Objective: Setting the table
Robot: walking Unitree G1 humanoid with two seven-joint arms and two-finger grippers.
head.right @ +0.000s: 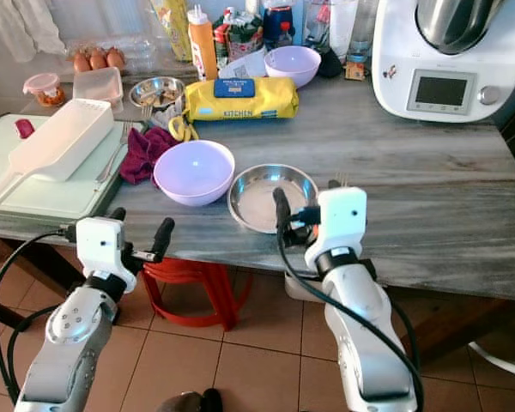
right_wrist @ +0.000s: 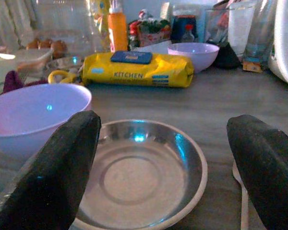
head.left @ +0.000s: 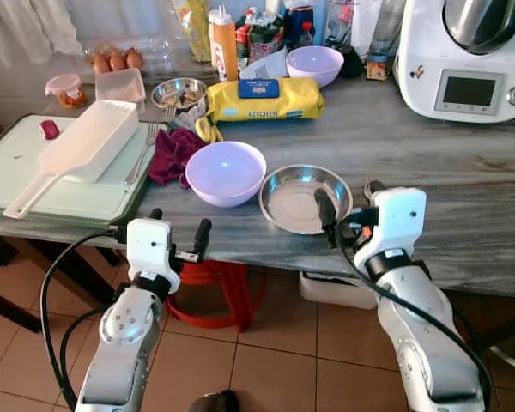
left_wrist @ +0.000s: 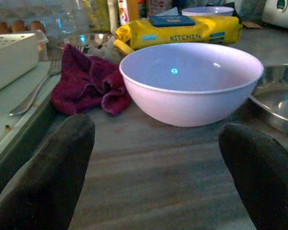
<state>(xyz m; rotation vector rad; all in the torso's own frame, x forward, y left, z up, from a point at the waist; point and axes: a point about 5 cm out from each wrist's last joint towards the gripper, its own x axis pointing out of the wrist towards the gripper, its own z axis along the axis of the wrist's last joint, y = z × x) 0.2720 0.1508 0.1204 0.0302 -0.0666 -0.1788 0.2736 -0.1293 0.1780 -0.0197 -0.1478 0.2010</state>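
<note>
Two grippers, left (head.left: 178, 234) facing lilac bowl (head.left: 226, 173), right (head.left: 348, 204) facing steel plate (head.left: 305, 198), jaws spread.

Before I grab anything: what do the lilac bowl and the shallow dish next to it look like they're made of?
Lilac bowl: probably plastic or melamine, an opaque, smooth semi-gloss with one soft highlight. Shallow dish: metal, likely stainless steel, silver and mirror-like, its rim and base reflecting light.

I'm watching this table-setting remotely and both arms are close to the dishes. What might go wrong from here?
The steel plate and lavender bowl sit near the table edge; a nudge from either open gripper, right or left, might slide them. The two dishes nearly touch, so gripping one may knock the other.
</note>
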